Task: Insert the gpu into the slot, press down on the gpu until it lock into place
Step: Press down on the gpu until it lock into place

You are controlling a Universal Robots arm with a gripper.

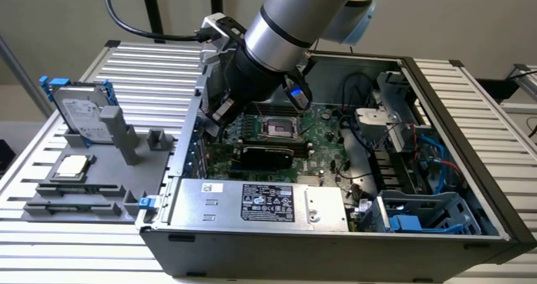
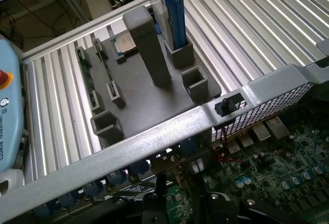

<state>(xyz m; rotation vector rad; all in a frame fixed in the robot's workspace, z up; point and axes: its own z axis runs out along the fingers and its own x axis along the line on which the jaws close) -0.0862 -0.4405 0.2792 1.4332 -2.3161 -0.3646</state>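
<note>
Black gpu (image 1: 264,155) sitting in the middle of the green board (image 1: 323,130), just on the far side of the silver power box (image 1: 260,202), inside the open case (image 1: 470,190). Blue slot hard to make out under it. Gripper (image 1: 222,111) up by the case wall on the exterior view's left, apart from the card. Part open, not pinching anything. Not pushing down right now. Best to come straight down over the card's middle, push slow and even, no tipping, well off the cables (image 1: 356,86).
</note>
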